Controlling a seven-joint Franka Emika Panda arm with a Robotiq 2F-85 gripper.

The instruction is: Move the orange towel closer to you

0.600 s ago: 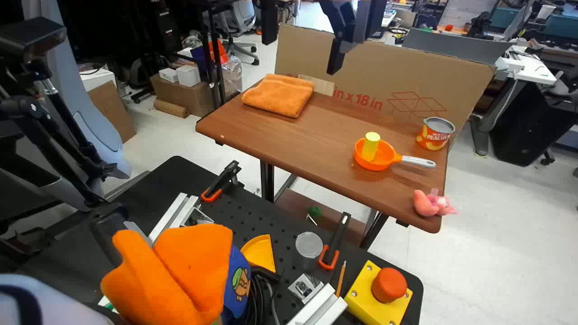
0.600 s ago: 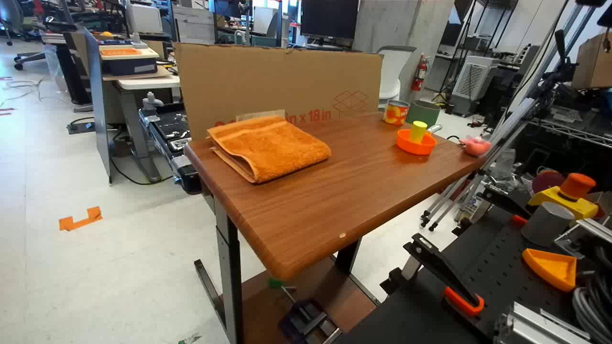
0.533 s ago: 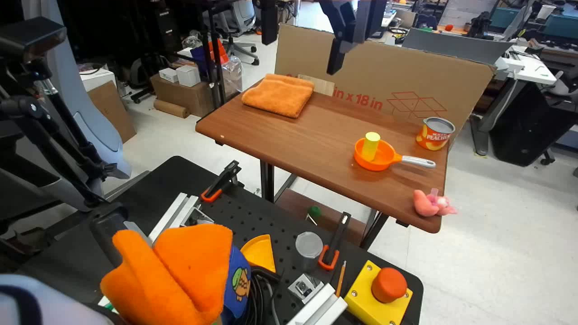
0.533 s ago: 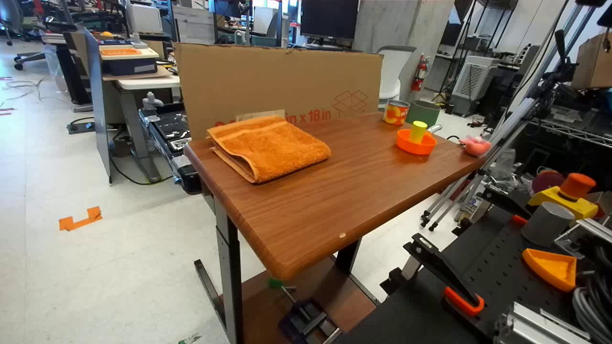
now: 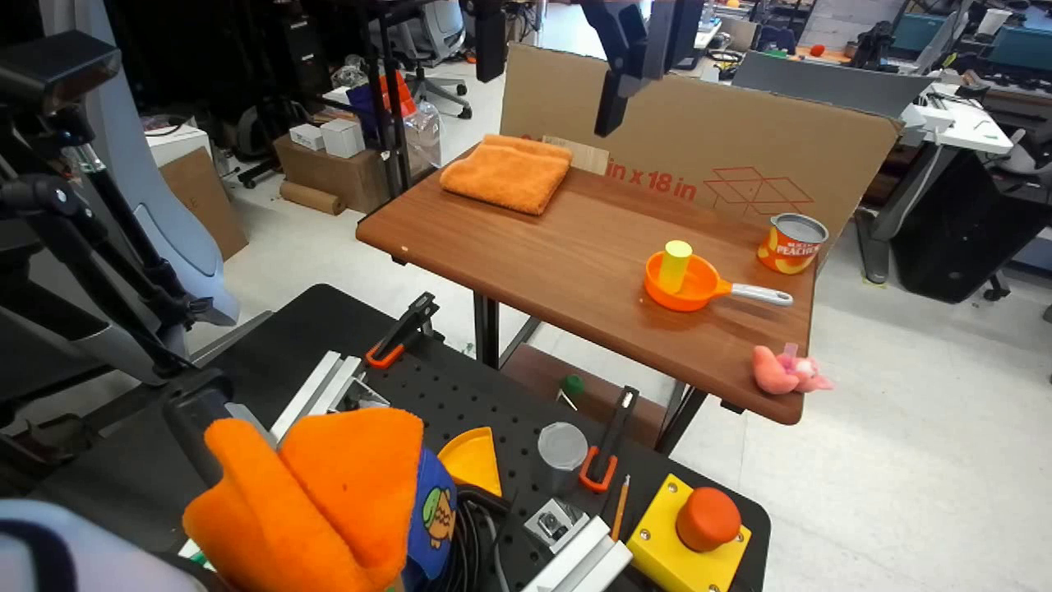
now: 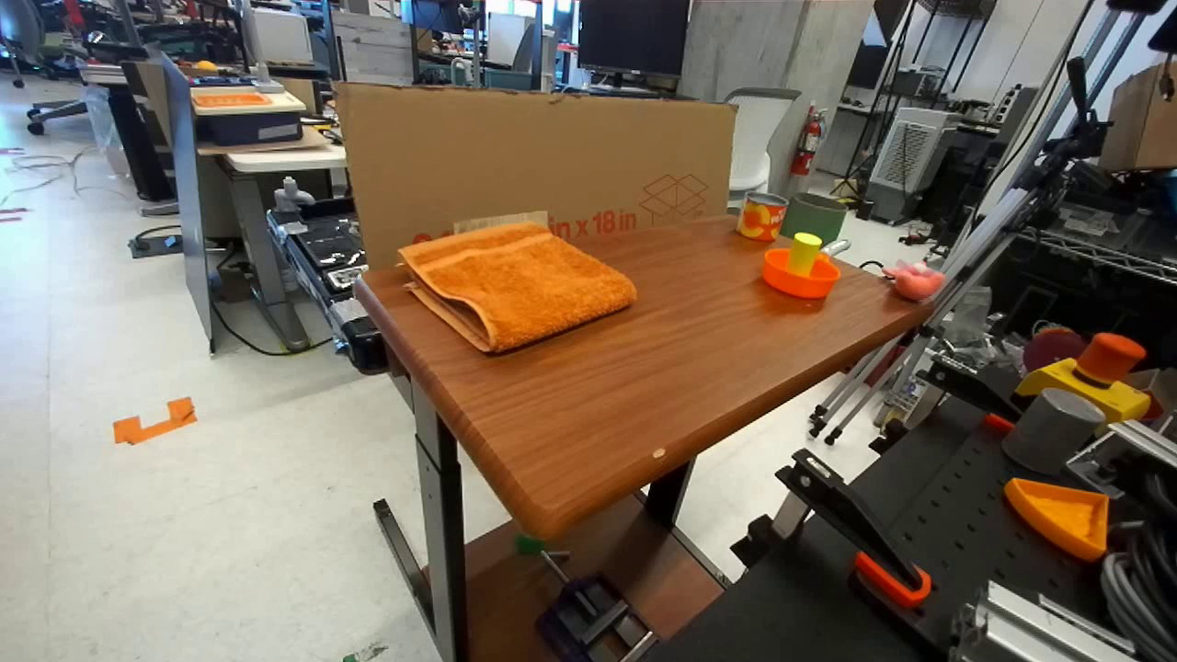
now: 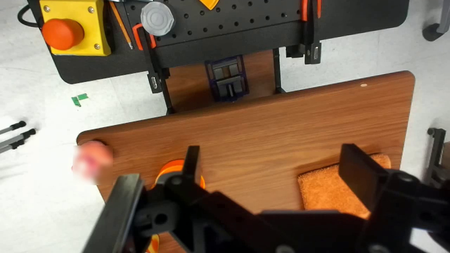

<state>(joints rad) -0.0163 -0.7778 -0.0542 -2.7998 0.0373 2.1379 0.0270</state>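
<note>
The orange towel lies folded and flat on the brown table, near its far corner in an exterior view [image 5: 508, 173]. It also shows near the table's end in an exterior view [image 6: 524, 287]. In the wrist view the towel [image 7: 327, 191] is partly hidden behind one finger [image 7: 362, 175]. My gripper [image 5: 549, 104] hangs high above the table, apart from the towel. In the wrist view the gripper [image 7: 270, 151] has its jaws wide apart with nothing between them, over the table's middle. The gripper does not show in the remaining exterior view.
The table [image 6: 690, 377] also bears an orange pan [image 5: 682, 302] with a yellow cylinder [image 5: 675, 267], a peach can [image 5: 791, 247] and a pink plush [image 5: 781, 372] at its edge. A cardboard panel [image 6: 552, 138] stands behind. A black cart [image 7: 225, 38] with clamps stands beside the table.
</note>
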